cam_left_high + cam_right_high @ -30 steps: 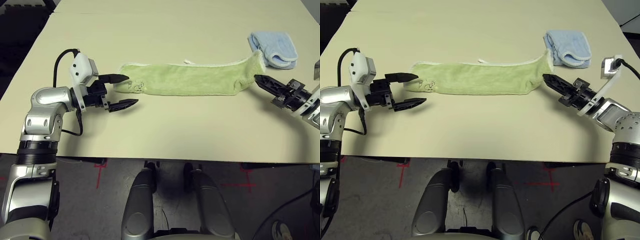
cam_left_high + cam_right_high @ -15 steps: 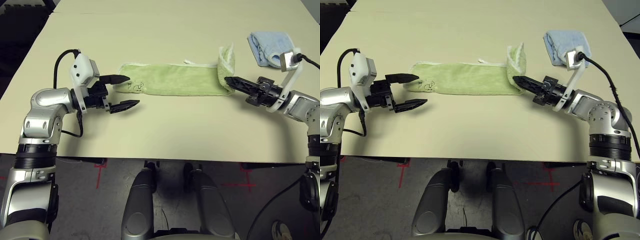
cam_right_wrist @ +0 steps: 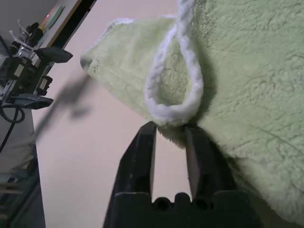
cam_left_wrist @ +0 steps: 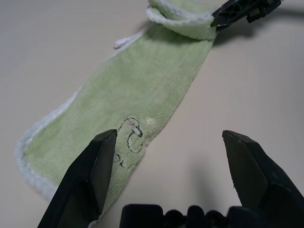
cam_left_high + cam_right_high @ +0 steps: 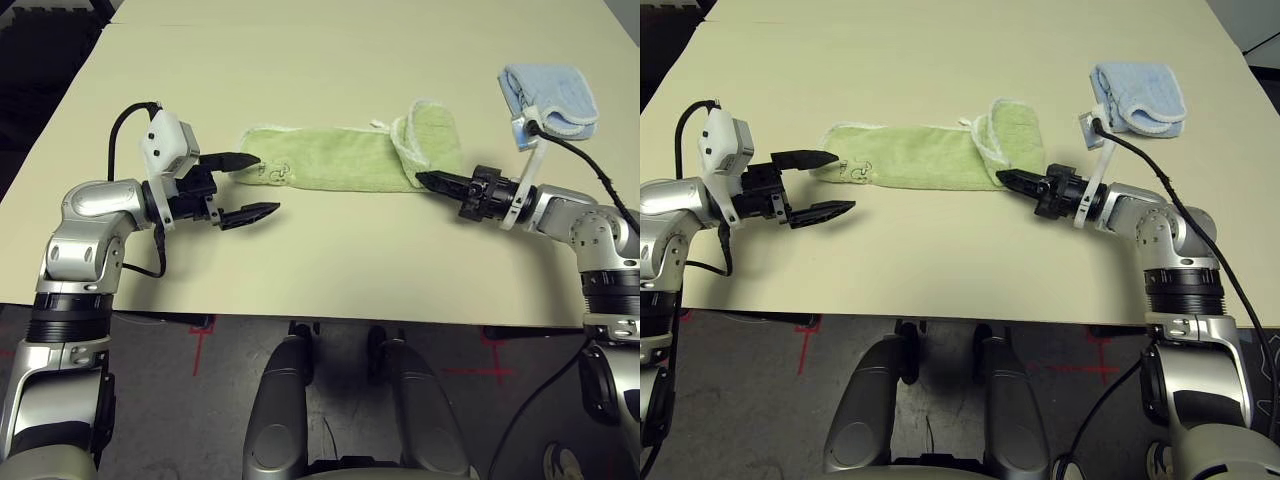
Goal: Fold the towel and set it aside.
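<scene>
Nearest to us lay the bare front strip of the pale table (image 5: 330, 260), with an arm reaching in from each side.

On the left, the left gripper (image 5: 266, 184) hung wide open and held nothing. Its far finger sat over the towel's left end and its near finger over bare table. In the left wrist view we could see the small dark embroidery (image 4: 130, 135) just beyond that far finger.

On the right, the right gripper (image 5: 422, 179) pointed inward at the near edge of the towel's folded end. In its own wrist view we saw the fingers (image 3: 142, 156) parted a little, with table showing between them. The white stitched edging curled against their tips, and we judged it was resting there rather than pinched.

Just past both grippers lay the towel (image 5: 330, 160), a long light green strip running left to right across the middle of the table. Its right end (image 5: 432, 140) was turned over onto itself in a loose, puffed flap, not yet flat. A small white tag (image 5: 378, 124) stuck out from the far edge.

We judged the fold was only started. To do it well, the right gripper should draw clear without dragging the flap back open. The left gripper should then close on the left end, taking both the edging and the pile. It should carry that end across low, so the edges meet squarely.

Farthest away, at the right, sat a small folded blue cloth (image 5: 550, 90), well apart from the towel.
</scene>
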Controlling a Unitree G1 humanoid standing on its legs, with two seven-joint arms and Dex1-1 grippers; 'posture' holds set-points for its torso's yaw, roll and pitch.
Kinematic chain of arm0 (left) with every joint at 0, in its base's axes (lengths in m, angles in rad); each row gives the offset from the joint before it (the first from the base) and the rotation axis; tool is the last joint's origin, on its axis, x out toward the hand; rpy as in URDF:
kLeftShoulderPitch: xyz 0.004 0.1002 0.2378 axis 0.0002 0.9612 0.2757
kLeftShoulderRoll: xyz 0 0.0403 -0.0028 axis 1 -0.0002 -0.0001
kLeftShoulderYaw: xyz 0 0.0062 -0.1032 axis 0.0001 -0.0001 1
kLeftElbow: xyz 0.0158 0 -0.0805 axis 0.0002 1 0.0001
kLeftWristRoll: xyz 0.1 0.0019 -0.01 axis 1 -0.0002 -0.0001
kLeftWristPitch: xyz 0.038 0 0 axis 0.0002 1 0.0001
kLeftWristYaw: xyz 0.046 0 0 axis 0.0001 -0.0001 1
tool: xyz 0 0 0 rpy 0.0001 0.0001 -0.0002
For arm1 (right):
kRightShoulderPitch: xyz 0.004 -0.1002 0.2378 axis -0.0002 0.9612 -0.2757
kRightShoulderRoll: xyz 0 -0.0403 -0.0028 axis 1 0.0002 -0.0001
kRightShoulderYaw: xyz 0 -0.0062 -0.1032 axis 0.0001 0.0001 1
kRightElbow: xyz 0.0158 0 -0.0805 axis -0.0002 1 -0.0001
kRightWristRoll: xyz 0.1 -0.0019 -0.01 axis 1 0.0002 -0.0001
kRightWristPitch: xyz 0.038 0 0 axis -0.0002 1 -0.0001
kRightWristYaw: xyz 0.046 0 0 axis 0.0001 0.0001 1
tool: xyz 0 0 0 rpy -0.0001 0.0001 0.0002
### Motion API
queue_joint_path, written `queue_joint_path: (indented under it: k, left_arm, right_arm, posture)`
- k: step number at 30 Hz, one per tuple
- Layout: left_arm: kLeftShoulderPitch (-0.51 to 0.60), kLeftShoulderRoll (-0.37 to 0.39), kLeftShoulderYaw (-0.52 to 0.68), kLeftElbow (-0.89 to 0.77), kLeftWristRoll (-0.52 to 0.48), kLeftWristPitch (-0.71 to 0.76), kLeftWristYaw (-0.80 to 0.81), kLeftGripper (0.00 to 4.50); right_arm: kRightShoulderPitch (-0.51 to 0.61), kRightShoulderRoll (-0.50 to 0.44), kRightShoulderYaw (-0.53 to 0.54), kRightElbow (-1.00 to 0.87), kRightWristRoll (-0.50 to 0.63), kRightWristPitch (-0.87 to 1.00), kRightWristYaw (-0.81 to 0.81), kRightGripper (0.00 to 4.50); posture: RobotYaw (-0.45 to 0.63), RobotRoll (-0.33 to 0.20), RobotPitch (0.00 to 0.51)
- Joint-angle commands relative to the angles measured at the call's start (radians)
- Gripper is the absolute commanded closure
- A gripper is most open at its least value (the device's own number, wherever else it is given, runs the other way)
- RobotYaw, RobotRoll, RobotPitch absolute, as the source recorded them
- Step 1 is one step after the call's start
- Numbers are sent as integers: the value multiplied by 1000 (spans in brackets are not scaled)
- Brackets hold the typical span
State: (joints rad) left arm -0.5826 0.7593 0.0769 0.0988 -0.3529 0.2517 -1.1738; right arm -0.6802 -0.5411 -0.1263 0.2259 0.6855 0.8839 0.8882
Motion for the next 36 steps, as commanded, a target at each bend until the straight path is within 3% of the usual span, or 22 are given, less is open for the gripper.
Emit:
queue_joint_path:
  k: [1, 6, 13, 16, 19, 24, 33, 36]
  left_arm:
    - [15, 13, 1, -7, -4, 2, -2, 0]
    - [2, 11, -5, 11, 0, -5, -7, 0]
    - [-8, 9, -12, 36, 7, -20, -14, 0]
    - [-12, 8, -14, 46, 10, -26, -14, 0]
    - [-12, -1, -11, 48, 16, -22, 12, 0]
    - [-2, 10, 0, 56, 15, 26, 53, 0]
    - [-1, 38, 34, 79, 14, 61, 113, 0]
    - [12, 10, 82, 38, -18, 177, 227, 0]
  right_arm:
    - [25, -56, 10, -66, 45, 37, 118, 1896]
    - [13, -120, -9, -91, 78, 20, 243, 41]
    - [-40, -211, -18, 41, -1, -110, 326, 10]
    - [-87, -213, -5, 171, -98, -303, 340, 10]
    - [-140, -188, 13, 356, -222, -619, 373, 10]
    - [-203, -144, 37, 599, -331, -967, 496, 10]
    - [-275, -117, 9, 811, -355, -1165, 641, 10]
    - [-259, -109, 1, 829, -356, -1253, 673, 10]
  posture:
    - [58, 0, 264]
    - [45, 0, 257]
    - [38, 0, 252]
    - [39, 0, 251]
    - [44, 0, 250]
    - [51, 0, 254]
    - [78, 0, 263]
    - [90, 0, 265]
